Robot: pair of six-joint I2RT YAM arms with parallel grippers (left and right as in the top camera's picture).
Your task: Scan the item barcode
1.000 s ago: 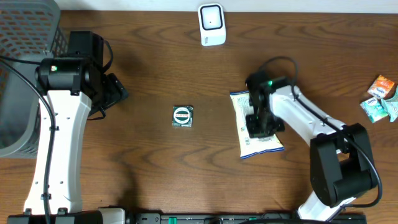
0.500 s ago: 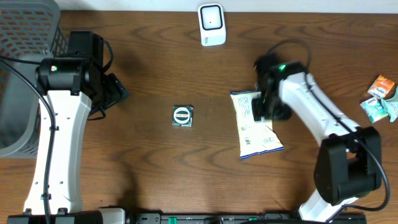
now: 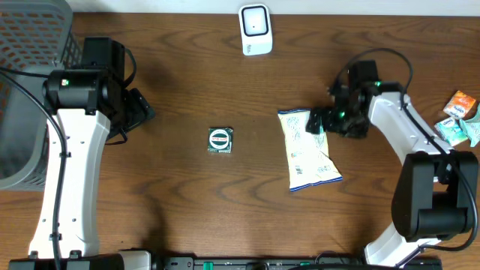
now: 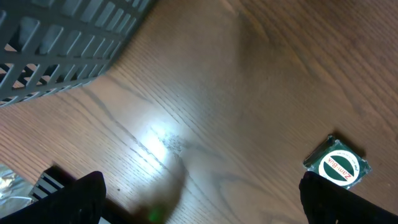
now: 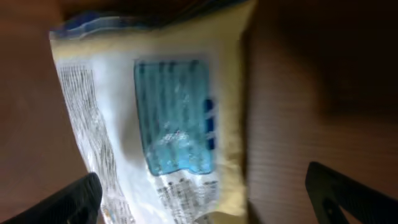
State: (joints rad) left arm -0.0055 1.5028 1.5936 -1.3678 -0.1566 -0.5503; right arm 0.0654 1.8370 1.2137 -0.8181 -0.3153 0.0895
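Pale yellow-and-white plastic snack packet (image 3: pixel 309 150) lies flat on the brown wooden table (image 3: pixel 187 202), right of centre, with the right gripper (image 3: pixel 319 121) spread wide and empty at its far corner. The left gripper (image 3: pixel 142 112) also gapes wide. A white box-shaped scanner (image 3: pixel 255 30) stands at the far edge.

Under me, dark brown wood-grain table (image 3: pixel 187 210), grain running sideways. Grey plastic lattice basket (image 3: pixel 30 45) at the far left corner. Thin pale strip (image 3: pixel 375 6) along far edge. Bright glare patch (image 4: pixel 158 140) on wood near basket.
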